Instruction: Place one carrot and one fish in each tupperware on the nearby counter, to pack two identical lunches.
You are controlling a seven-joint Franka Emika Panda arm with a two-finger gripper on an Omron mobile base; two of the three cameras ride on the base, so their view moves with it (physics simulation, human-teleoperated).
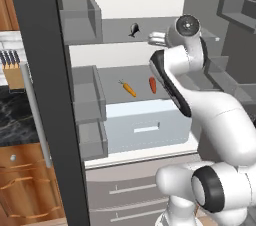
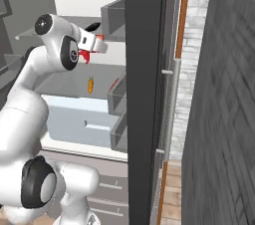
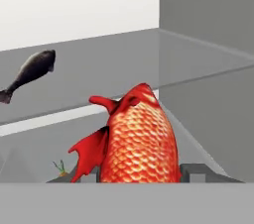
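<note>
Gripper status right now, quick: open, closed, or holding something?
Gripper: closed on the red fish, which sits between its fingers in the hand view.

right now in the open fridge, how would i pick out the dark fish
Look inside the open fridge at its upper grey shelf, above the shelf with the two carrots. The dark fish lies there alone toward the back, left of the white arm. It is slim and grey-black, unlike the scaly red fish.
</note>
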